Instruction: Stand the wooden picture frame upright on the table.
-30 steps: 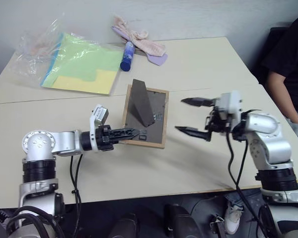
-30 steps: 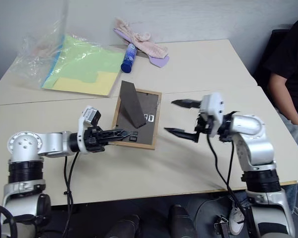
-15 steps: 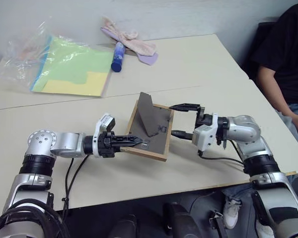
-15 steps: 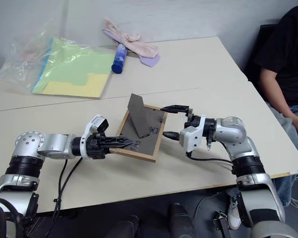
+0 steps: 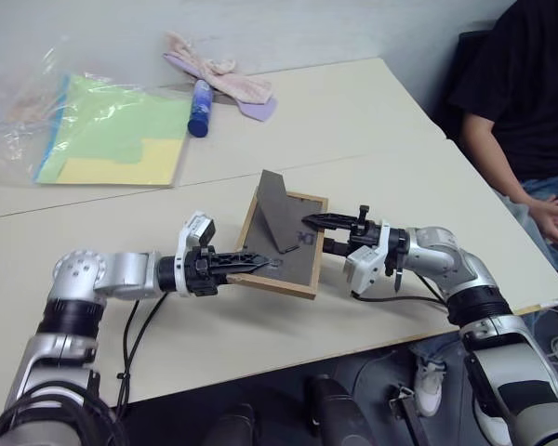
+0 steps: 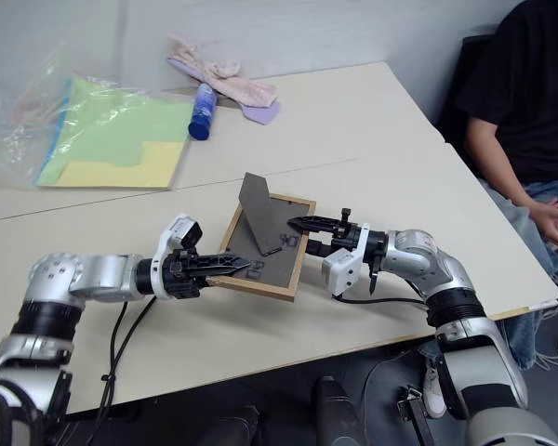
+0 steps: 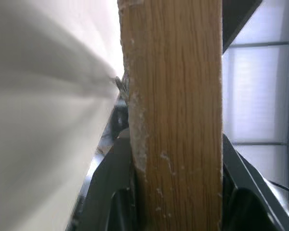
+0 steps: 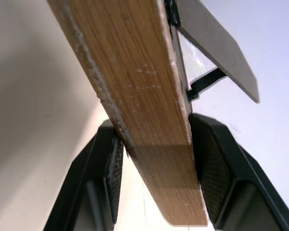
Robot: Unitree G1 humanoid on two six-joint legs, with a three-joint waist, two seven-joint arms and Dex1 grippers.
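The wooden picture frame is at the middle of the table, dark grey backing facing up, with its fold-out stand sticking up. My left gripper comes in level from the left and is shut on the frame's near-left wooden edge, both black fingers against the wood. From the right, my right gripper straddles the right edge, its pads pressed on either face. I cannot tell whether the frame still rests on the table.
Green-yellow paper in a plastic bag lies at the far left, with a blue tube and a pink cloth behind it. A person sits at the table's right side. A seam crosses the tabletop.
My right gripper rolled over, sank and closed from wide open onto the frame's right edge. The left gripper kept its hold. The camera view shifted.
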